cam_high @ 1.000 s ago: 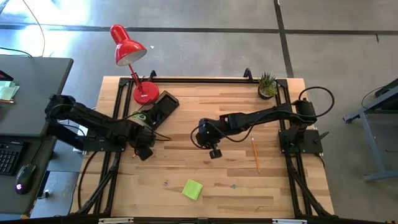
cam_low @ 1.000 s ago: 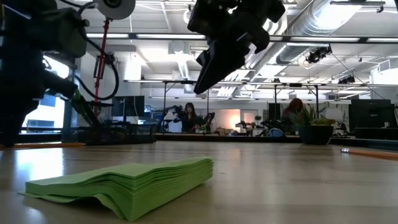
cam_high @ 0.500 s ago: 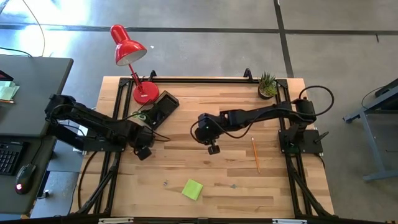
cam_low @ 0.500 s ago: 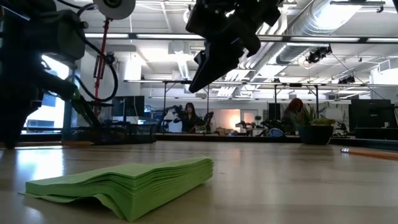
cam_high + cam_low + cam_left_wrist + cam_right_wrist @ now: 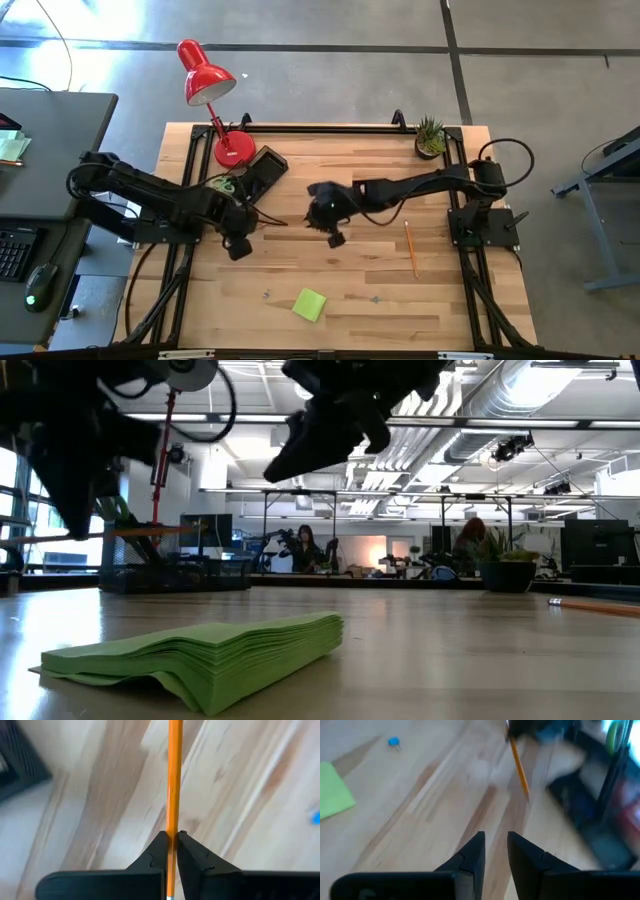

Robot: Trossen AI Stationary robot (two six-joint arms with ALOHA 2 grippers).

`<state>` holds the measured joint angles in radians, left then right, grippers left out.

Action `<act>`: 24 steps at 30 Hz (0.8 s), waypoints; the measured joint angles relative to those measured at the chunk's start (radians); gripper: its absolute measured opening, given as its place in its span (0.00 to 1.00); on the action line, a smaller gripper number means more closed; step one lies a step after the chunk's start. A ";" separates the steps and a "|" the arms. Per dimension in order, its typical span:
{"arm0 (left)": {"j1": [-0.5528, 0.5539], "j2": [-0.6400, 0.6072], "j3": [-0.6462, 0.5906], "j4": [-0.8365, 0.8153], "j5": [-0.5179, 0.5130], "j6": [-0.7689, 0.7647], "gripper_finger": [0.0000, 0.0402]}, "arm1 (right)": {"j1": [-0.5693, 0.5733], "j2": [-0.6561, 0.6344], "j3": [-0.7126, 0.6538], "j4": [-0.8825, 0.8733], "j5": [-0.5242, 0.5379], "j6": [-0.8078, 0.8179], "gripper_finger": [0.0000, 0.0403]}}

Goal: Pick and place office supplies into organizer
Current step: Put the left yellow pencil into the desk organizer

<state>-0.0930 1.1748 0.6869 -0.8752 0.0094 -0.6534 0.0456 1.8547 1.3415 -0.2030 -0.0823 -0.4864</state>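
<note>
My left gripper [image 5: 171, 836] pinches an orange pencil [image 5: 174, 780] just beside the organizer [image 5: 262, 167]; my right gripper [image 5: 495, 845] hangs empty, jaws slightly apart. Well away, the sticky-note pad [image 5: 309, 304] and second pencil [image 5: 410, 247] await collection.

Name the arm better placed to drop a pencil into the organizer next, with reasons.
Left. Its claw is shut on an orange wooden pencil and sits beside the black rectangular compartment tray. The right claw holds nothing, its fingers slightly parted.
</note>
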 joint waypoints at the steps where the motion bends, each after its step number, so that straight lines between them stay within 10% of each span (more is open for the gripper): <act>1: 0.000 0.000 0.018 0.000 -0.003 0.004 0.01 | 0.017 0.005 0.000 0.012 0.034 -0.048 0.18; 9: 0.001 0.000 0.122 -0.034 -0.068 0.044 0.01 | 0.139 0.024 0.000 0.077 0.406 -0.279 0.18; 24: 0.028 0.000 0.208 0.079 -0.069 0.114 0.01 | 0.213 0.024 0.000 0.251 0.543 -0.772 0.18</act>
<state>-0.0645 1.1744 0.8953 -0.7957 -0.0598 -0.5395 0.2584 1.8789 1.3415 0.0478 0.4603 -1.2581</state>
